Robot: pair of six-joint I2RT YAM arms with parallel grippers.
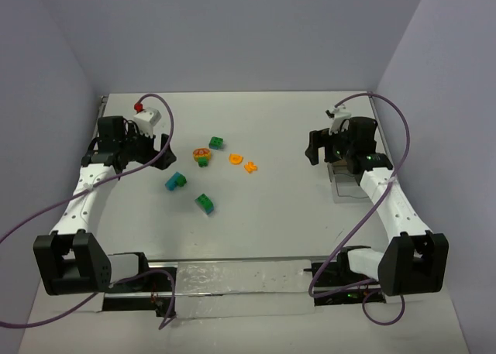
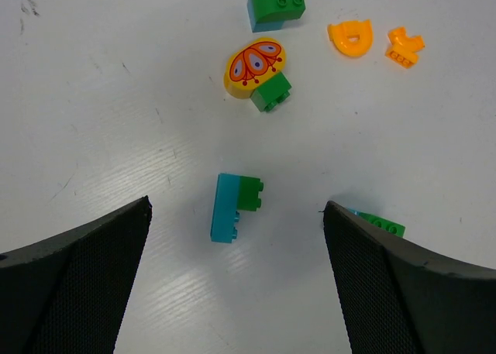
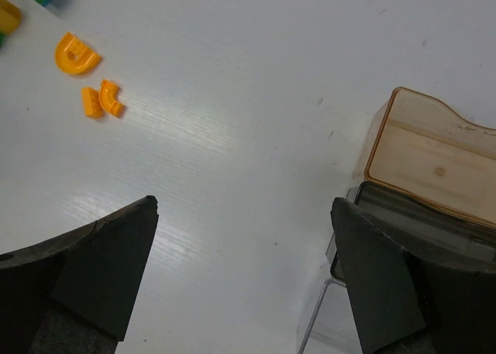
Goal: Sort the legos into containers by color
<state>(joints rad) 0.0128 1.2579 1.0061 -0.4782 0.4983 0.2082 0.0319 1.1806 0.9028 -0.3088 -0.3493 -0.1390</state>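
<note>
While left fingers point(image 2: 77, 284) and right fingers point(image 3: 85, 269) both gape empty, I'd centre the left pair over the small teal-and-green plastic brick point(image 2: 236, 205), well left of the tan-brown open box point(image 3: 434, 156).

Glossy plastic legos point(image 2: 236, 207); amber-tinted container point(image 3: 430, 160)

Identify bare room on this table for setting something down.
Bare: the stretch between the orange legos and the containers, and the strip between the nearest green lego and the arm bases. Crowded: the green and teal legos beside the left end effector.
</note>
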